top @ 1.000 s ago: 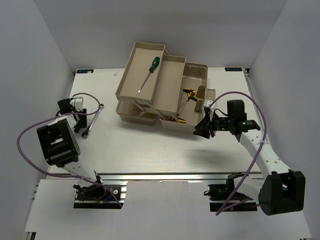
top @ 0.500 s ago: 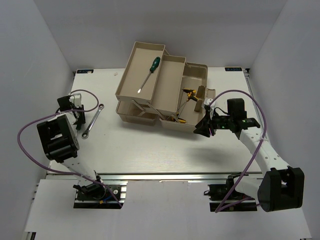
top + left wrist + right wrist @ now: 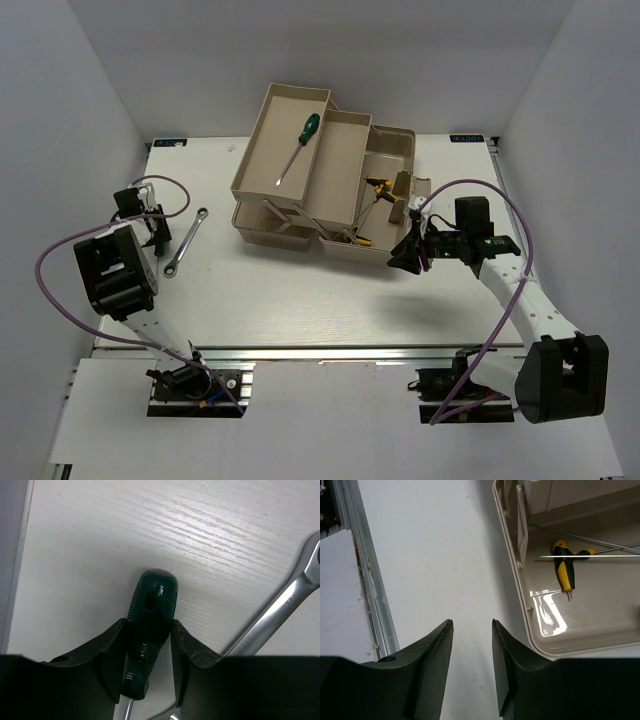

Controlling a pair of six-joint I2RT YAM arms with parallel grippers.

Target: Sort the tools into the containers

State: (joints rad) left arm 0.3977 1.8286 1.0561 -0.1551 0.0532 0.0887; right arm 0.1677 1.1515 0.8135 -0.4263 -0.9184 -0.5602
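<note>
A: The left arm's black fingers (image 3: 112,650) are seen pressed against both sides of a dark green plastic-handled screwdriver (image 3: 152,597). Its thin metal shaft is glimpsed running back between them.

B: And what is shown beneath?

A: The white wood-grain desk (image 3: 100,540) is seen right under the handle; whether the handle is lifted clear of it cannot be told. A silver metal combination wrench (image 3: 282,607) is laid at a slant just beside it, flat on the desk.

B: Over to the right side.

A: The right arm's black fingers (image 3: 432,660) are held apart, with only bare desk seen between them. Just beside them the beige plastic fold-out toolbox (image 3: 600,605) is reached. In its open bottom compartment a yellow-and-black T-handle hex key (image 3: 565,567) is laid, with long thin shafts crossing above it.

B: And from overhead?

A: The toolbox is spread open at the far middle of the desk. A second green-handled screwdriver (image 3: 298,145) is laid diagonally in the tan rectangular top tray (image 3: 258,130), well apart from both arms.
</note>
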